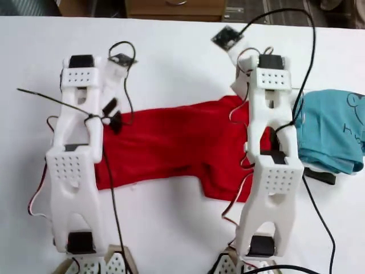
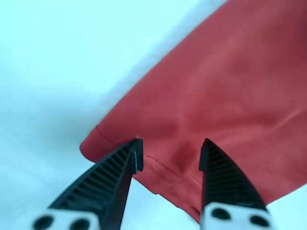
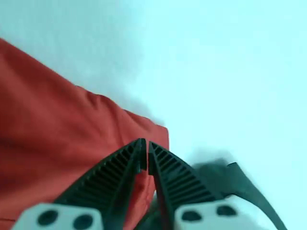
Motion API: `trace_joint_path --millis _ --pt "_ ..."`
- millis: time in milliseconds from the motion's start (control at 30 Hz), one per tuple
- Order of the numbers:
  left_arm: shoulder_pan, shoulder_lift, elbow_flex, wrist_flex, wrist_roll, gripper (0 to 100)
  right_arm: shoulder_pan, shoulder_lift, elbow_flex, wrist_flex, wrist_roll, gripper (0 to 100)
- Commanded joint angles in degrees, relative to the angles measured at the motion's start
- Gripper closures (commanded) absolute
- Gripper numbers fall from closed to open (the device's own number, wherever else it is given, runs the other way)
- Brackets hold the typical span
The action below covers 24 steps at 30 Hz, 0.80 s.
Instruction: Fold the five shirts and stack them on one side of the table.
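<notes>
A red shirt lies spread flat across the middle of the white table, between the two arms. My left gripper is at its left edge. In the left wrist view that gripper is open, its fingers straddling the hemmed corner of the red shirt. My right gripper sits low at the shirt's right edge, mostly hidden under its arm. In the right wrist view it is shut, with its tips on the corner of the red shirt. A folded teal shirt lies at the right edge.
A flat black object pokes out from under the teal shirt. Cables run over the table from both arms. Bare white surface lies behind the red shirt and in front of it between the arm bases.
</notes>
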Motion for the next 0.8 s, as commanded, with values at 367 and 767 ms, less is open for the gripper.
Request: trace_joint_path --millis 367,767 --pt "-1.58 7.91 -0.66 -0.26 -1.14 78 2.77 13.93 -5.98 -8.22 0.09 97.8" --pt "-6.07 14.59 -13.67 0.88 -4.84 78 1.98 17.10 -18.81 -6.37 0.09 97.8"
